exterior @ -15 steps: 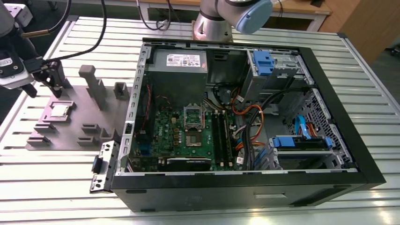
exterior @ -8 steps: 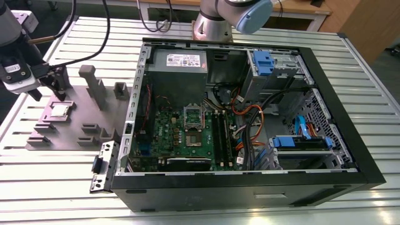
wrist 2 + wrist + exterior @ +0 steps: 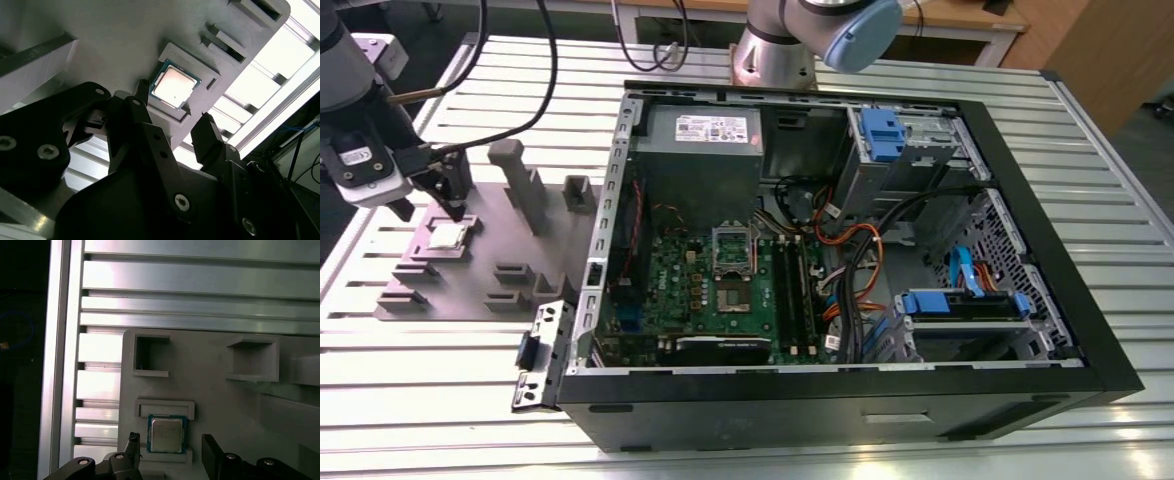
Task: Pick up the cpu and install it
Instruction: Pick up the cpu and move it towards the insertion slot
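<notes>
The gripper (image 3: 172,106) hangs with fingers spread, one each side of the cpu (image 3: 175,87), which lies flat in a pocket of the grey fixture (image 3: 480,255), at nine o'clock from the computer case (image 3: 787,420) in the exterior view.

Open computer case (image 3: 787,412) lying on a slatted metal counter (image 3: 427,400), grey holder plate (image 3: 487,245) beside it at the exterior view's left, cpu (image 3: 447,236) resting on this plate, gripper (image 3: 430,213) just above the cpu, fingers (image 3: 452,195) apart
</notes>
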`<state>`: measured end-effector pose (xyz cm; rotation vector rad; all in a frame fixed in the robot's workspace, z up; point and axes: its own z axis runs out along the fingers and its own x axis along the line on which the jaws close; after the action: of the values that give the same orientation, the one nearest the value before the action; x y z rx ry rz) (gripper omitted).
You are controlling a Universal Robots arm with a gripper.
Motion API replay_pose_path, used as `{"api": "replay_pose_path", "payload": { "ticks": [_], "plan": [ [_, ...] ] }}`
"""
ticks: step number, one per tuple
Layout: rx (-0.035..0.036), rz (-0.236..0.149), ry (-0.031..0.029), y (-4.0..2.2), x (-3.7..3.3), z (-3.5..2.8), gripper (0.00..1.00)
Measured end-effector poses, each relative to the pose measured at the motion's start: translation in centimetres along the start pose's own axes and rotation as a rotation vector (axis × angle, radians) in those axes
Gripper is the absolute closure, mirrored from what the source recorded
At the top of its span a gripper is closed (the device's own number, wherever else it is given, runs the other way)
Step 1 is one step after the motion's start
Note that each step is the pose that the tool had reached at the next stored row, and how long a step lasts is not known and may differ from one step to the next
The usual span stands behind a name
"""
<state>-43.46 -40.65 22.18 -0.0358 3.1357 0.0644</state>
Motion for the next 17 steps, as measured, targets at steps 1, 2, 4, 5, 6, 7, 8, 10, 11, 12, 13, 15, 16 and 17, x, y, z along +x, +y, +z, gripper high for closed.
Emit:
{"api": "replay_pose_path", "payload": {
  "ticks": [1, 2, 4, 5, 6, 7, 8, 10, 11, 12, 13, 15, 16, 17],
  "plan": [
    [-0.0001, 0.0, -0.0002, 0.0, 0.0, 0.02, 0.4],
    [-0.0001, 0.0, -0.0002, 0.0, 0.0, 0.03, 0.4],
    [-0.0001, 0.0, -0.0002, 0.0, 0.0, 0.04, 0.4],
    [-0.0002, 0.0, -0.0003, 0.0, 0.0, 0.04, 0.4],
    [-0.0002, 0.0, -0.0003, 0.0, 0.0, 0.05, 0.4],
    [-0.0002, 0.0, -0.0003, 0.0, -0.01, 0.07, 0.4],
    [-0.0002, 0.0, -0.0003, 0.0, 0.0, 0.08, 0.4],
    [-0.0003, 0.0, -0.0005, 0.0, -0.01, 0.16, 0.4],
    [-0.0003, 0.0, -0.0006, 0.0, -0.01, 0.22, 0.4],
    [-0.0002, 0.0, -0.0004, -0.01, -0.01, 0.28, 0.4],
    [-0.0002, 0.0, -0.0002, -0.01, -0.01, 0.35, 0.4],
    [-0.0002, 0.001, -0.0003, -0.02, -0.05, 0.57, 0.4],
    [-0.0002, 0.003, -0.0004, -0.03, -0.07, 0.7, 0.4],
    [-0.0001, 0.008, -0.0006, -0.04, -0.11, 0.84, 0.4]
  ]
}}
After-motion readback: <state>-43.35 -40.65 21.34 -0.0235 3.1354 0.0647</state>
